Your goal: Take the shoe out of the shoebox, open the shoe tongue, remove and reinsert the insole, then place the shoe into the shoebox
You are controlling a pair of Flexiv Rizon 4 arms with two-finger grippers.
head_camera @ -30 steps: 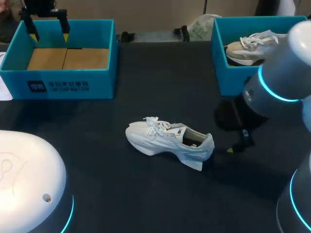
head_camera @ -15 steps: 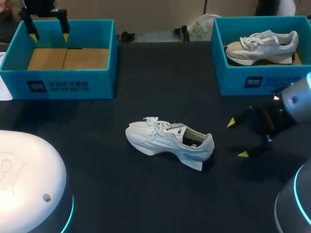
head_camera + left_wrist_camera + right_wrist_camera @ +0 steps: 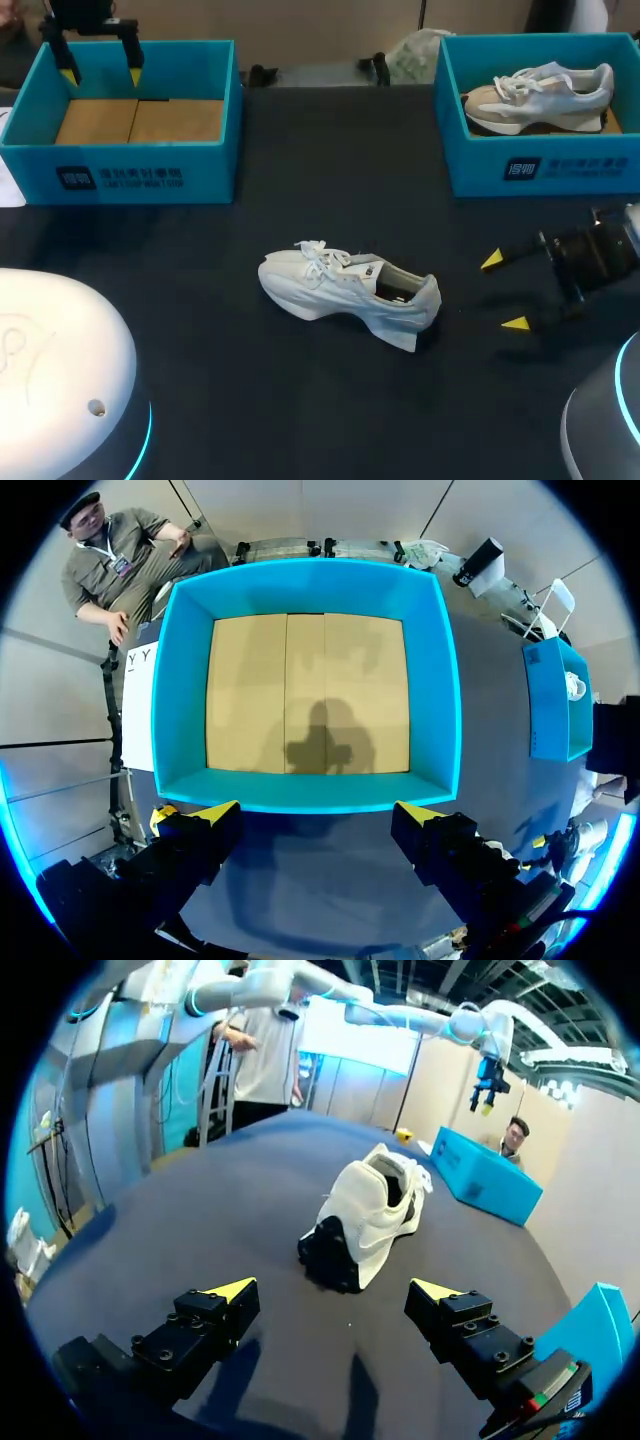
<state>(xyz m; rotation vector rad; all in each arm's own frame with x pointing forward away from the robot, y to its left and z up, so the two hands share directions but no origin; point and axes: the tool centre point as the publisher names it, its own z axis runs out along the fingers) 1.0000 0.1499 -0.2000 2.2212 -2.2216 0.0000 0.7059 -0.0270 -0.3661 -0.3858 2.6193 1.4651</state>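
Right arm (image 3: pixel 590 255) is dropping to bench level near the heel of the shoe (image 3: pixel 348 293), which is lying out on the bench, jaws spread empty toward it, likely lining up tongue work; left arm (image 3: pixel 85 18), far from the shoe, jaws also spread.

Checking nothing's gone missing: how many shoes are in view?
2. One white shoe lies on the open table; a second shoe sits inside the right shoebox. The left shoebox holds none.

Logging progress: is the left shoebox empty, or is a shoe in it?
Empty. The left shoebox shows only its bare cardboard floor; the white shoe lies out on the table.
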